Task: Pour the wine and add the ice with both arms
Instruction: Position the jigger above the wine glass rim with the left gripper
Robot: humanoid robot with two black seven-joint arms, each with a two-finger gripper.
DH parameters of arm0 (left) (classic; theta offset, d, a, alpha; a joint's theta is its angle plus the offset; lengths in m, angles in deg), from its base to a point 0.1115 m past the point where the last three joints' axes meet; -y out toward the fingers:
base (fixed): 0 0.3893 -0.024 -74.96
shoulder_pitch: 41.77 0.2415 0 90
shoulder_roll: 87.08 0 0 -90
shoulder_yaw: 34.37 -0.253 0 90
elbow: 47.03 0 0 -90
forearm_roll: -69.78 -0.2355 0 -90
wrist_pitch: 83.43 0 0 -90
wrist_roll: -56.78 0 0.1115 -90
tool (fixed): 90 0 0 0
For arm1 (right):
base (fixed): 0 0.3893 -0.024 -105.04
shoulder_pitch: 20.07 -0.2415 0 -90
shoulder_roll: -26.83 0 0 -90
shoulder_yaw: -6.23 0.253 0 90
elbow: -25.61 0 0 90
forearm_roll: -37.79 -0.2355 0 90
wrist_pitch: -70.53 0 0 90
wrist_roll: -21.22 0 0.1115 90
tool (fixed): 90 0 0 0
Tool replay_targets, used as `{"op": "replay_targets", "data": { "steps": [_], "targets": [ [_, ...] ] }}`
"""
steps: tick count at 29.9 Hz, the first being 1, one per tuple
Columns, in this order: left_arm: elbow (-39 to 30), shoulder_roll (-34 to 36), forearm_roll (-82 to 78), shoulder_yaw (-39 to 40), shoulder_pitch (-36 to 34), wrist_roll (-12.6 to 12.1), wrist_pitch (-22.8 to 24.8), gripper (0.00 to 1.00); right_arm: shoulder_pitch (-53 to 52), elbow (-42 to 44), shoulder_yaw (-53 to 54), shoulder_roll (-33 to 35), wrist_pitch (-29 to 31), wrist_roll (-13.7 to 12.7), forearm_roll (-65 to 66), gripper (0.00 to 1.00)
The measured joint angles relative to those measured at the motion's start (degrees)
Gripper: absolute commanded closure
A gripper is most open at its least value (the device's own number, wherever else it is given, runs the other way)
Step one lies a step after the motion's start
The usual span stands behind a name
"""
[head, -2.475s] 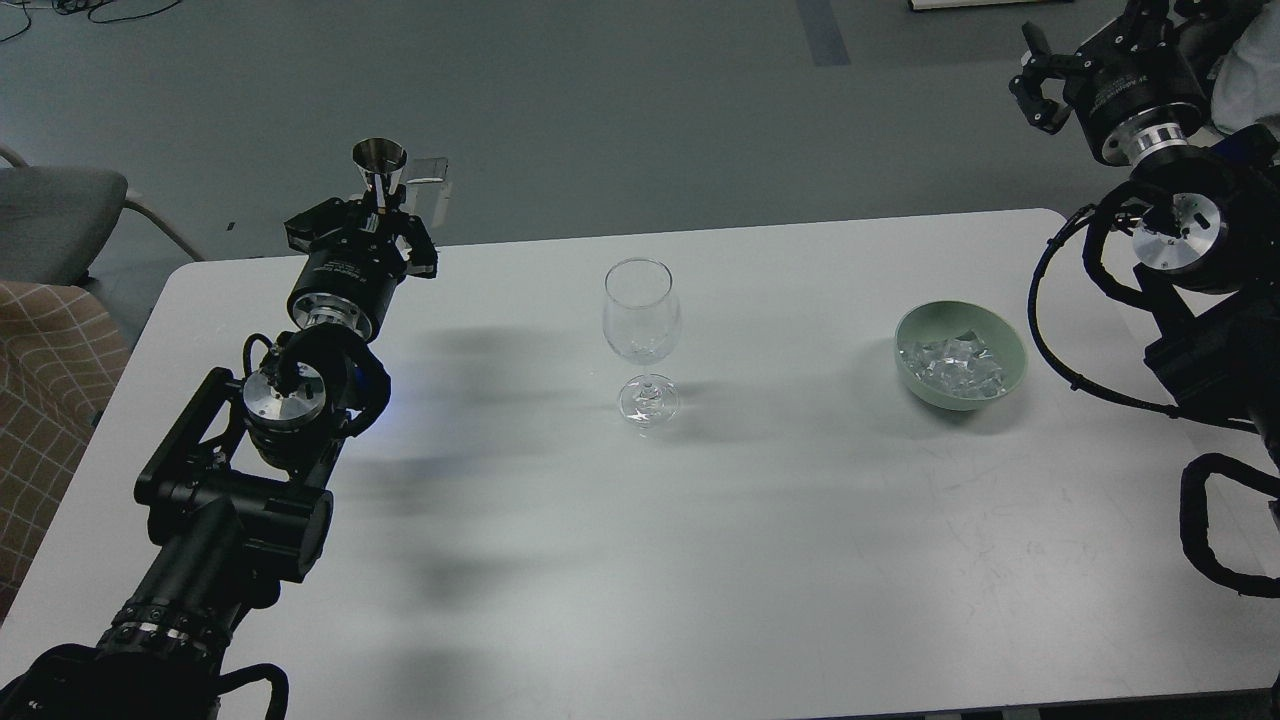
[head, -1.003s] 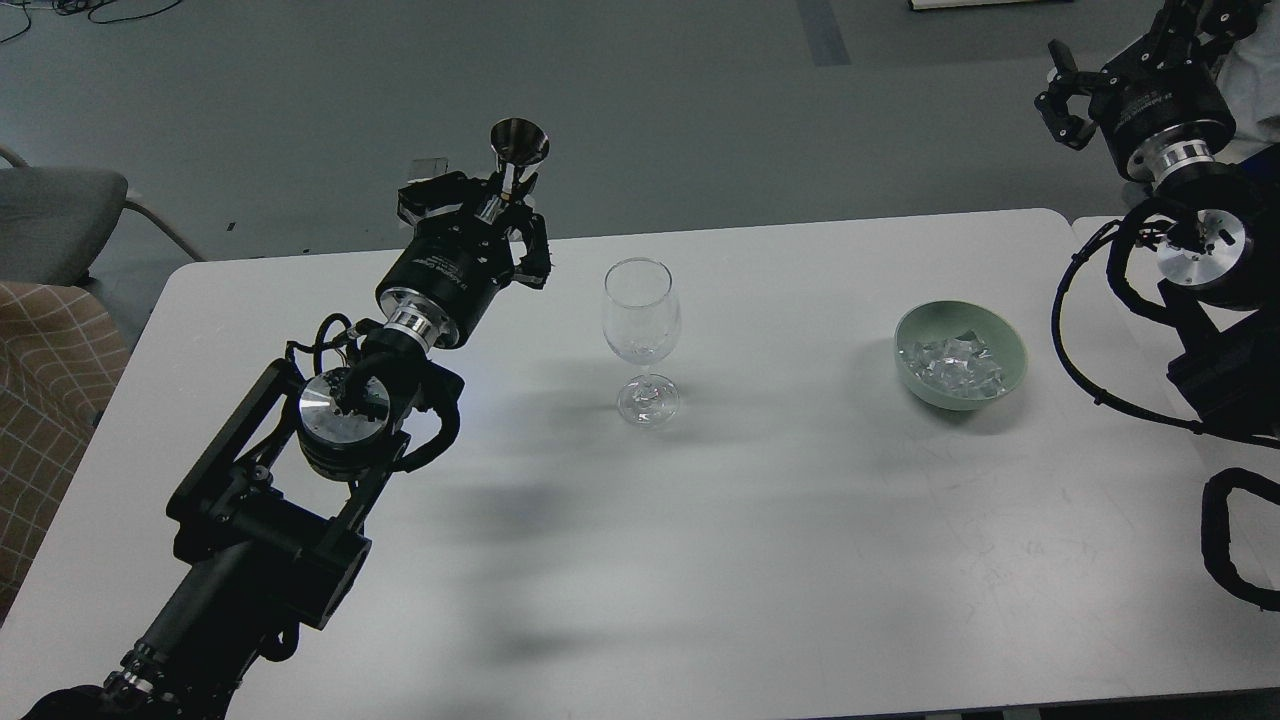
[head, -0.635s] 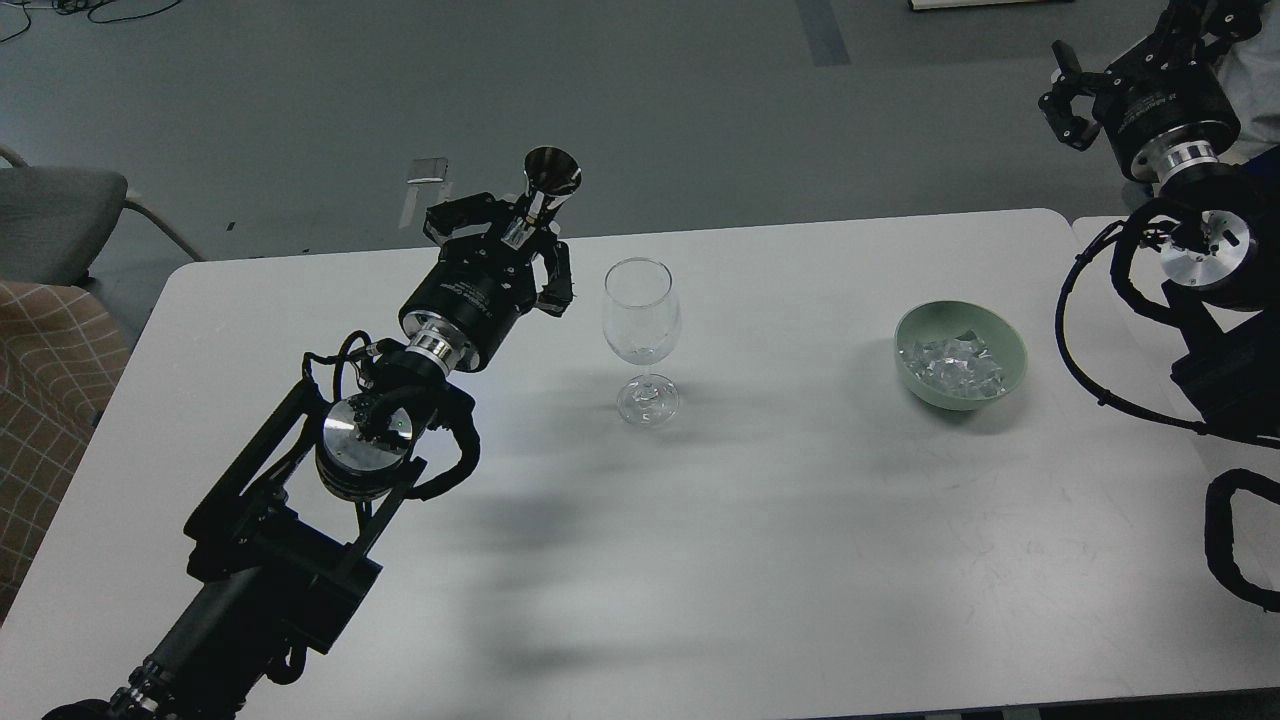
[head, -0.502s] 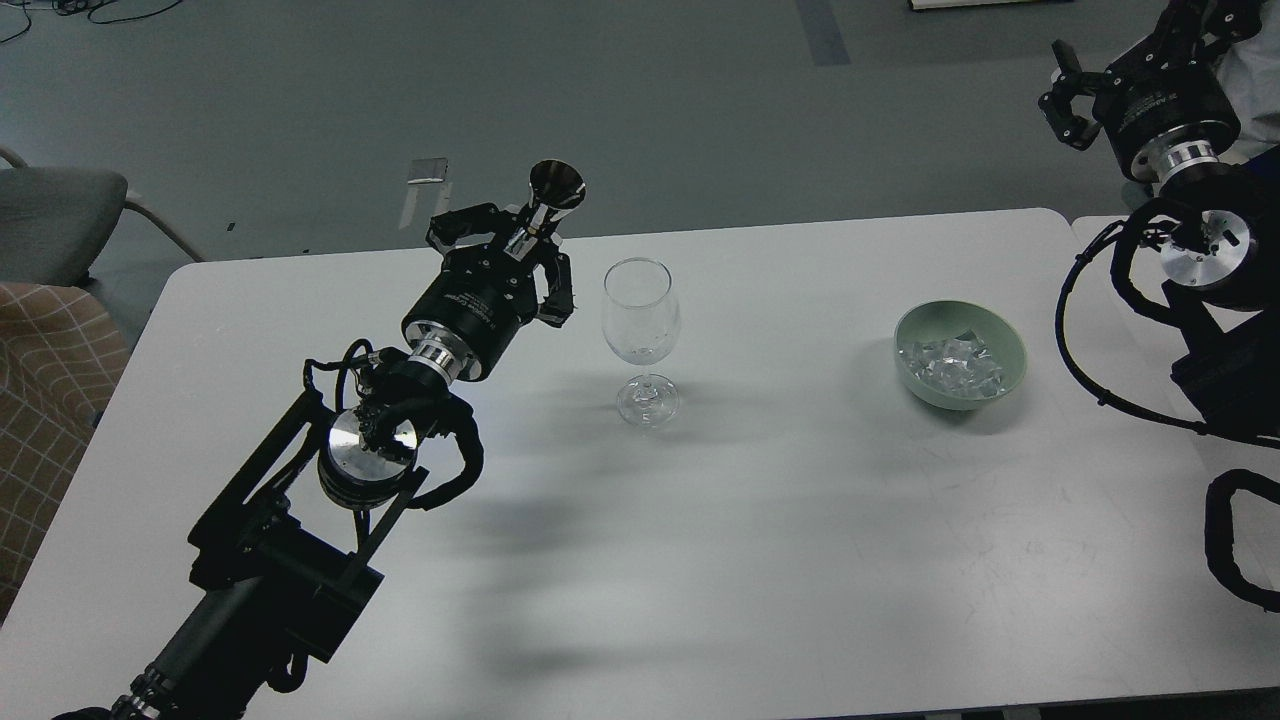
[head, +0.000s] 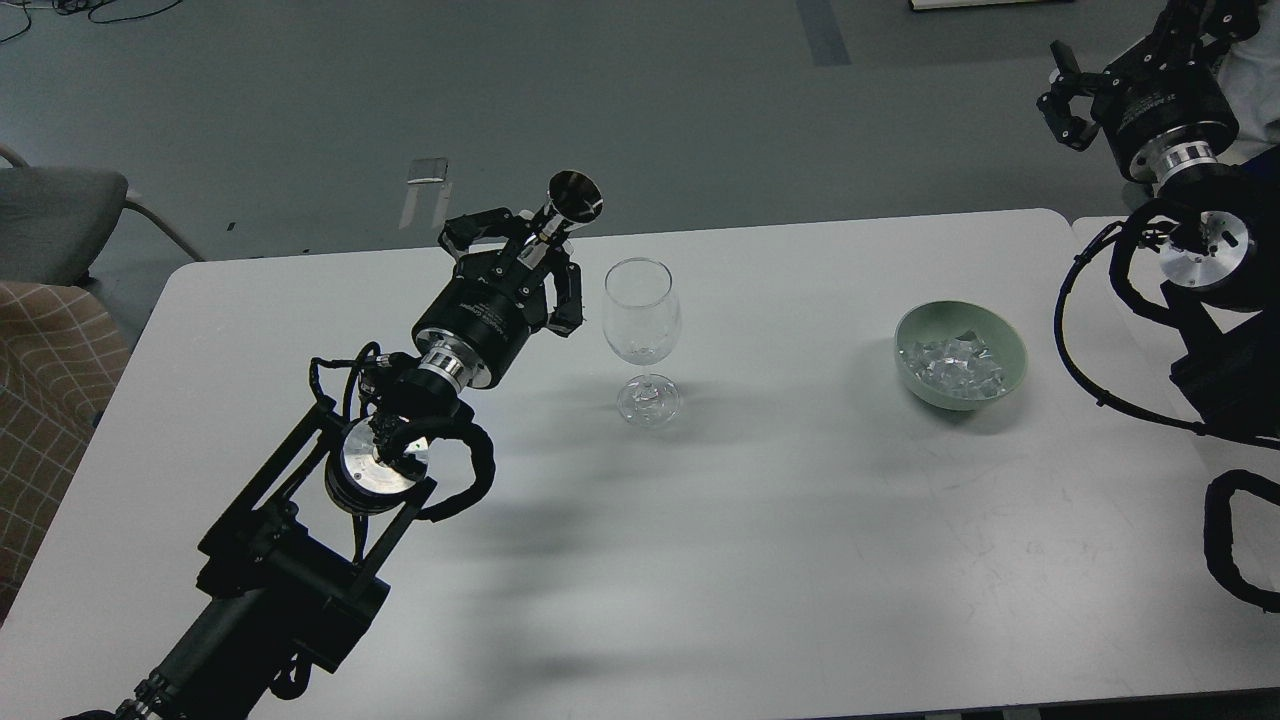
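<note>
A clear stemmed wine glass (head: 642,320) stands upright mid-table, and I see no liquid in it. My left gripper (head: 530,255) is shut on a small steel measuring cup (head: 572,196), held tilted toward the glass, just left of and above its rim. Whether wine is in the cup is hidden. Ice chunks (head: 950,365) lie in a pale green bowl (head: 1008,345) on the right. My right gripper (head: 1062,90) hangs high at the far right, off the table, fingers spread and empty.
The white table (head: 760,560) ends near the far edge behind the glass. A grey chair (head: 50,205) and a checked cushion (head: 40,380) stand at the left. Black cable loops (head: 1090,330) of the right arm hang beside the bowl.
My left arm has carried the steel cup rightward from the table's left side to beside the glass rim, tilting it. The right arm drew slightly to the right, then held still.
</note>
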Motion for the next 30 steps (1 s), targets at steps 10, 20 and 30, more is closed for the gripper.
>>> {"op": "replay_targets", "data": {
  "steps": [10,20,30],
  "targets": [
    [-0.14,0.86,-2.93,-1.29,-0.33,-0.05,-0.22,1.00,0.00,0.07,0.02,0.07,0.00,0.00,0.00,0.00],
    [3.07,1.06,-12.35,-0.78,-1.06,-0.08,0.20,1.00,0.05,-0.02,0.03,0.07,0.00,0.00,0.00,0.00],
    [2.75,0.60,-14.91,-1.11,-1.57,-0.15,0.30,1.00,0.07,-0.02,0.03,0.09,0.00,0.00,0.00,0.00]
  ]
}}
